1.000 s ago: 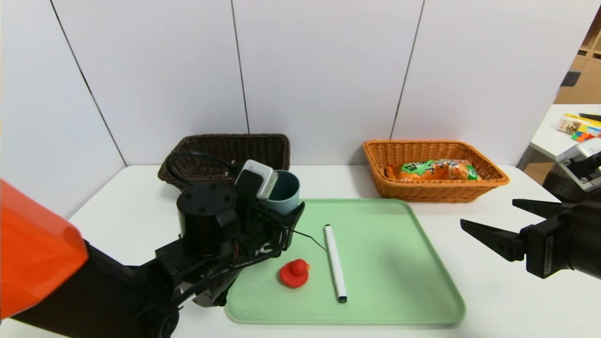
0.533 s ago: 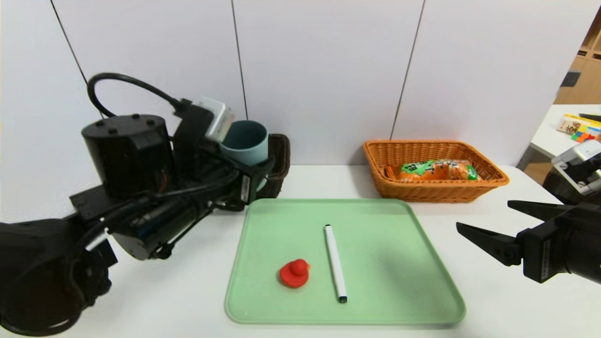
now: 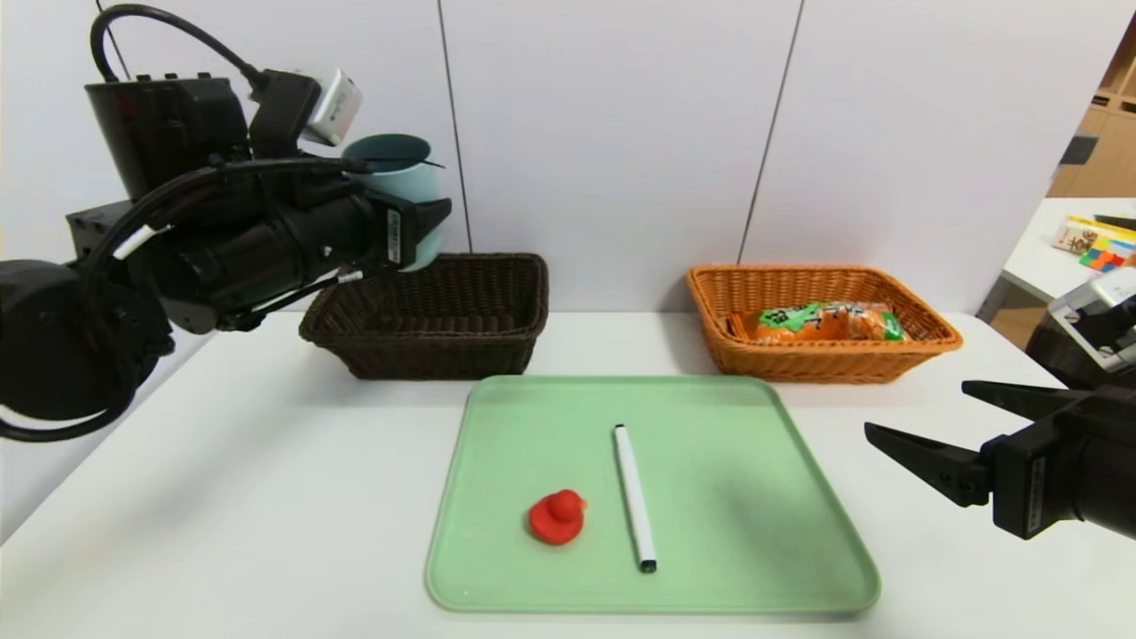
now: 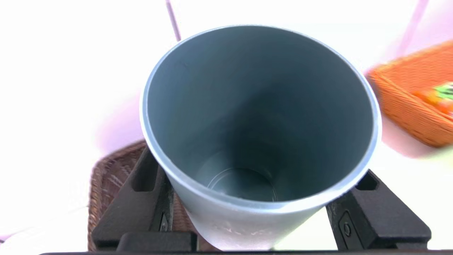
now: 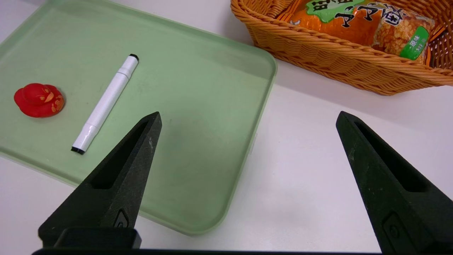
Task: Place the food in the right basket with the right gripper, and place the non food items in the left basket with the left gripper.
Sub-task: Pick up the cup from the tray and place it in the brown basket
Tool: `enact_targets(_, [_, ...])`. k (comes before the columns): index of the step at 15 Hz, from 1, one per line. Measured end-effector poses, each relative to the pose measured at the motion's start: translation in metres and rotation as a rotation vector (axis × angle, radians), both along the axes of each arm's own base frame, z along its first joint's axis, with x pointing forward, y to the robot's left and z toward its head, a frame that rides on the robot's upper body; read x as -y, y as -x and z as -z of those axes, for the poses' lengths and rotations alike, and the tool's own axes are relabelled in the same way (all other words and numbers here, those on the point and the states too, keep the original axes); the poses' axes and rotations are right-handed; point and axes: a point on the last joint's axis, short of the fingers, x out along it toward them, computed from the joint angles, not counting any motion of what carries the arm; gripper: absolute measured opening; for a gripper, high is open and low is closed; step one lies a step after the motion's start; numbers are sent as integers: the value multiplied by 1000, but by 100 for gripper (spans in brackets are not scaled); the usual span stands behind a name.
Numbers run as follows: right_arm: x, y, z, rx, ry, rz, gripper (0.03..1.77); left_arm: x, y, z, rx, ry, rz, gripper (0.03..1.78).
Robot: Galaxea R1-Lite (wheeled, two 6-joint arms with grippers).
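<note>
Head view: a blue-grey cup (image 3: 404, 191) is held upright by the left gripper (image 3: 417, 232), raised above the near-left edge of the dark brown basket (image 3: 435, 315) at the back left of the bench (image 3: 248, 497). In the left wrist view the cup (image 4: 258, 134) is seen pinched between two black fingers (image 4: 134, 209), one on each side of its lower wall, with the brown basket (image 4: 106, 184) below it. The right gripper (image 3: 932, 426) is parked at the right side of the bench, off the tray's right edge, its fingers (image 5: 116, 187) spread wide with nothing between them. A red toy duck (image 3: 556, 516) and a white marker (image 3: 634, 497) are left lying on the green tray (image 3: 763, 532), near each other but apart. An orange snack packet (image 3: 821, 321) is seen inside the orange basket (image 3: 825, 359) at the back right.
</note>
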Motion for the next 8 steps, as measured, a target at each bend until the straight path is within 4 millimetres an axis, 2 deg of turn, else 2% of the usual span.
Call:
enact_targets(3, [0,0,0,1,0,0,170,-7,-31,7,-51,-17,-35,114])
enact_targets(8, [0,0,-1,3,-1,-1,170,-10,-70,39,-167,-47,-74,114])
